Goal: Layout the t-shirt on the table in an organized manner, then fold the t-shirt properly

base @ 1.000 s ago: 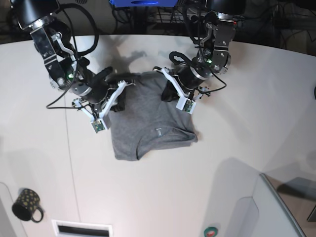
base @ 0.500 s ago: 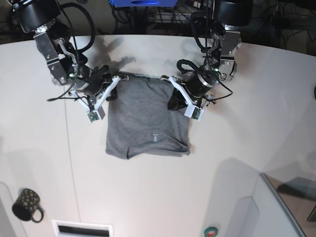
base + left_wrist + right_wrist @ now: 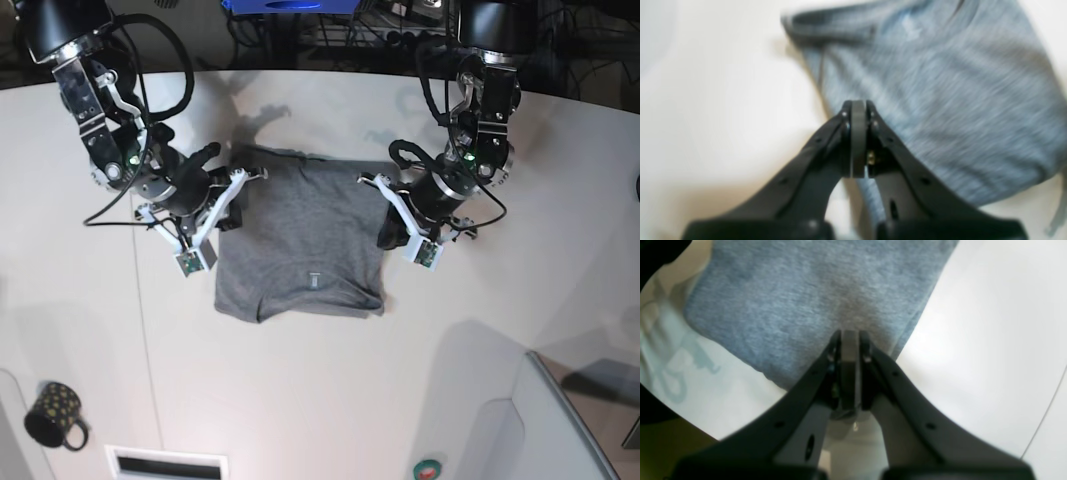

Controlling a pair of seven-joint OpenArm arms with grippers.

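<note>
The grey t-shirt (image 3: 300, 240) lies flat on the white table (image 3: 300, 400) as a near-square shape, its small pale tag (image 3: 314, 279) facing up. My right gripper (image 3: 232, 206) is shut, and its tips (image 3: 850, 335) sit just inside the shirt's (image 3: 800, 300) left side edge. At the shirt's right side edge, my left gripper (image 3: 386, 222) is also shut. The left wrist view is blurred, with the tips (image 3: 858, 106) over the edge of the cloth (image 3: 940, 100). I see no cloth pinched in either gripper.
A dark spotted mug (image 3: 55, 415) stands at the front left. A raised white panel (image 3: 560, 420) fills the front right corner. A white slotted piece (image 3: 165, 462) and a small red-green button (image 3: 427, 467) sit at the front edge. A thin seam (image 3: 145, 330) crosses the table's left side.
The shirt went from a skewed heap to a squared, flat shape. The left arm then slid right and toward the front to the shirt's side edge; the right arm shifted slightly.
</note>
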